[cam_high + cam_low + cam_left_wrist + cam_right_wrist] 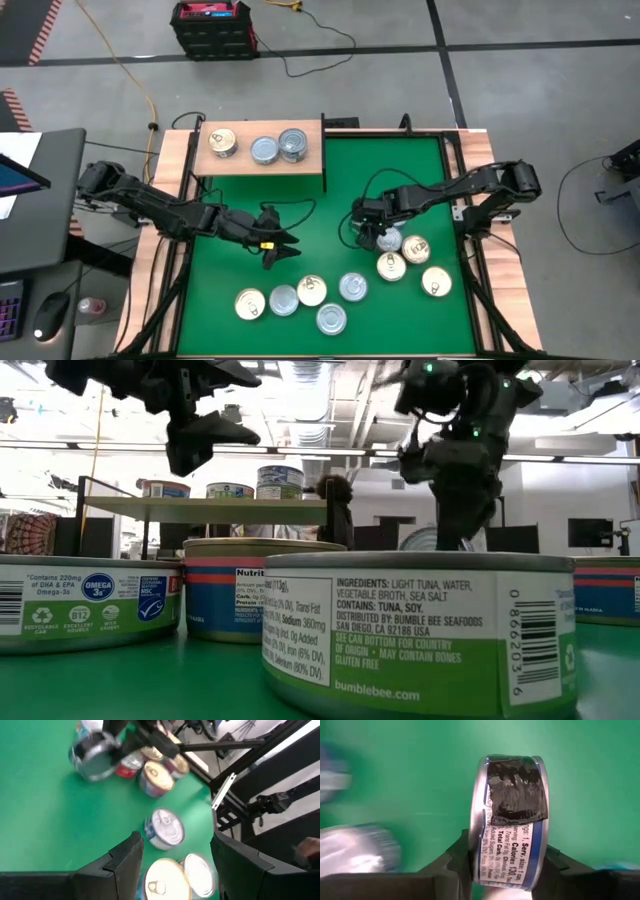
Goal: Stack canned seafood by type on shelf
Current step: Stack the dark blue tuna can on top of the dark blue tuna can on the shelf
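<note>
Tins: three sitting on shelf (262, 160) at 11 o'clock, one (281, 148) stacked; about eight (311, 291) waiting on mat (400, 170) at 5 o'clock. Right gripper (385, 238) clamping a blue-label tin (512, 820); left gripper (283, 250) hovering, jaws apart, empty.

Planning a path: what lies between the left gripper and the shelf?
Green mat and a loop of the left arm's black cable between left gripper and shelf, per the high view.
</note>
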Motion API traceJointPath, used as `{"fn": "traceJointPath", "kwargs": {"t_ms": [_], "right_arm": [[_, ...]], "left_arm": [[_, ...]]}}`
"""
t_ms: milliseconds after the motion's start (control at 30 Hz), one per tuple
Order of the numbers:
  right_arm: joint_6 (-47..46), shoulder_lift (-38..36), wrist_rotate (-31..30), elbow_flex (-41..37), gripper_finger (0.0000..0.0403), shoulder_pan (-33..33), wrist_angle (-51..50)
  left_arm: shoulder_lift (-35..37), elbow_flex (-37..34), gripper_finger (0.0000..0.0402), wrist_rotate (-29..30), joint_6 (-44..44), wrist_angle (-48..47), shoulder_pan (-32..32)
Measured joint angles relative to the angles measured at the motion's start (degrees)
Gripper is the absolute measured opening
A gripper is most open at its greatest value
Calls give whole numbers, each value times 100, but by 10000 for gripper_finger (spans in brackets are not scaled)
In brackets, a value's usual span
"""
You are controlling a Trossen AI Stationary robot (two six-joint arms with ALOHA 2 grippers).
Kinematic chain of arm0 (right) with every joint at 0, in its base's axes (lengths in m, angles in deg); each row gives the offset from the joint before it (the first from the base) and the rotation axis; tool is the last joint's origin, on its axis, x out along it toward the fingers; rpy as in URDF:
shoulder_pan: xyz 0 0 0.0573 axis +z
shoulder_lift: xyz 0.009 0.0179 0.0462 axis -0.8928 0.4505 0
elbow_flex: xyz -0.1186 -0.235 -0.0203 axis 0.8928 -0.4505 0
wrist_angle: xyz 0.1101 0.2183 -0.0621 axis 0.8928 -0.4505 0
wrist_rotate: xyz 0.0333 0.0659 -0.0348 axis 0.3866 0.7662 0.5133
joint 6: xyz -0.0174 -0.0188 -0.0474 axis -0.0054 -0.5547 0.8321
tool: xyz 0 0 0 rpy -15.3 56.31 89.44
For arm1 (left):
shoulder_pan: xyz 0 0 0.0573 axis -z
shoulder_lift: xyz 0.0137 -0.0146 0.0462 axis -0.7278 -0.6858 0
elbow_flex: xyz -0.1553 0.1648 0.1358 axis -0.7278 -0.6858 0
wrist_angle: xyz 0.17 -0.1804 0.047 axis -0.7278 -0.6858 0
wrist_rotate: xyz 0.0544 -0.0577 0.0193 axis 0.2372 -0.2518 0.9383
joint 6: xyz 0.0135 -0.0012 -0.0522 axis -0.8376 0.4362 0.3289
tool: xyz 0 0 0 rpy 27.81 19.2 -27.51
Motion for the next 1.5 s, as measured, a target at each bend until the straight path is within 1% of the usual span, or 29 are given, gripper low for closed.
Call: {"fn": "traceJointPath", "kwargs": {"t_ms": [67,133,200,300,433,600,733,900,967,1067,1167,1233,1367,1467,1500], "right_arm": [[246,-24,310,173,159,120,240],[583,-25,503,415,159,258,502],[920,-30,493,615,159,413,645],[1343,-31,349,775,162,573,1099],[1570,-31,147,955,179,626,1201],[1676,-31,139,1102,161,588,1177],[1723,-31,141,1153,160,590,1311],[1722,-31,137,1153,175,614,1652],[1719,-31,130,1153,174,639,1750],[1693,-31,132,1153,162,660,1885],[1629,-31,139,1153,161,660,1945],[1627,-31,124,1150,164,690,2044],[1583,-31,73,1150,189,693,2115],[1302,-31,48,1150,206,657,2160],[1164,-31,90,1150,212,599,2170]], "left_arm": [[0,135,221,34,-239,4,1],[-2,336,221,217,-685,-21,2],[-2,617,222,369,-1051,-171,3],[-38,1098,229,604,-1449,-835,-100],[-204,1650,261,608,-1727,-1753,-312],[-496,2052,312,218,-2196,-2549,-457],[-807,2059,327,101,-2482,-2610,-463],[-1139,2059,322,128,-2491,-2466,-462],[-1229,2062,318,144,-2554,-2314,-462],[-1309,2064,308,169,-2648,-2221,-462],[-1325,2064,284,312,-2661,-2195,-462],[-1322,2064,259,402,-2739,-2188,-462],[-1320,2064,188,524,-2847,-2211,-452],[-1325,2064,136,507,-2883,-2200,-450],[-1324,2065,130,514,-2866,-2193,-447]]}}
